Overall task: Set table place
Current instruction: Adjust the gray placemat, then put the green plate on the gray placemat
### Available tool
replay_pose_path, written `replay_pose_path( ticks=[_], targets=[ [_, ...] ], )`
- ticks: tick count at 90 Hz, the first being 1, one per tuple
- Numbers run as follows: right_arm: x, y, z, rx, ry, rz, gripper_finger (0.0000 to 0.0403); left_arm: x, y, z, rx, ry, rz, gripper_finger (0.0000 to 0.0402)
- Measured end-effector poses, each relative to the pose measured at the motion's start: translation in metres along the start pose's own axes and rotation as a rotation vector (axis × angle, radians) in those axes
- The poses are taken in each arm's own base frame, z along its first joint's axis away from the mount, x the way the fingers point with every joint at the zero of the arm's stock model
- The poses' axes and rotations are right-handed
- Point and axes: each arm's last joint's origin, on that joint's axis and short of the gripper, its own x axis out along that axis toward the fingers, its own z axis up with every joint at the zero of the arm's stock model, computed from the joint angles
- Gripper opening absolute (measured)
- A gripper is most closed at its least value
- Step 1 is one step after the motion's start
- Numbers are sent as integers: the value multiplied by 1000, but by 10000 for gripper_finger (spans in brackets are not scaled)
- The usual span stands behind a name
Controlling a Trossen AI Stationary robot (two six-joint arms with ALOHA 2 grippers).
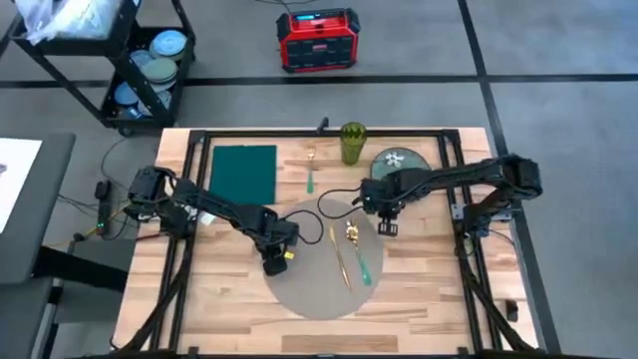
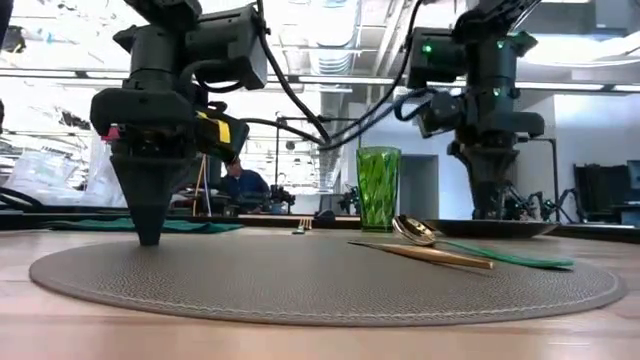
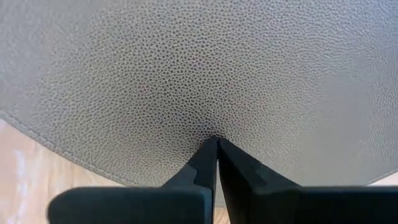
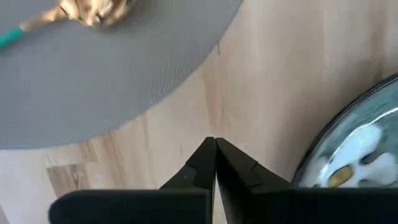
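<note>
From the high view I see grey floor [image 1: 558, 50] crossed by dark seam lines. At about 11 o'clock stands a dark wheeled shelf cart [image 1: 140, 60]; blue-grey plates [image 1: 159, 60] are stacked on its shelves, and a white bundle [image 1: 70, 20] lies on top. At 12 o'clock, on the floor, sits a red and black box-shaped unit [image 1: 317, 40] with a handle. At 9 o'clock I note a grey surface edge [image 1: 35, 199] with something white on it.

Low view: bright ceiling lights [image 2: 300, 15] and exposed ducting [image 2: 330, 60] overhead. A person [image 2: 243, 185] in blue sits far back. A pale wall [image 2: 600, 130] at right, dark equipment [image 2: 600, 195] before it.
</note>
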Motion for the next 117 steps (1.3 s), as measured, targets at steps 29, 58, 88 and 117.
replay_pose_path(
  ticks=[29, 58, 88, 117],
  targets=[
    [3, -25, 7, 13, -68, 6, 0, -2, 19, 10, 5, -28, 34, 0],
    [3, -27, 7, -3, -80, 27, 0, -10, 31, 27, 50, -107, 88, 0],
    [2, -29, 9, -15, -103, 18, 0, -18, 28, 37, -57, -159, 76, 0],
    [-25, -67, -3, 39, -175, -109, 13, -34, 17, 42, -219, -271, -18, 0]
  ],
)
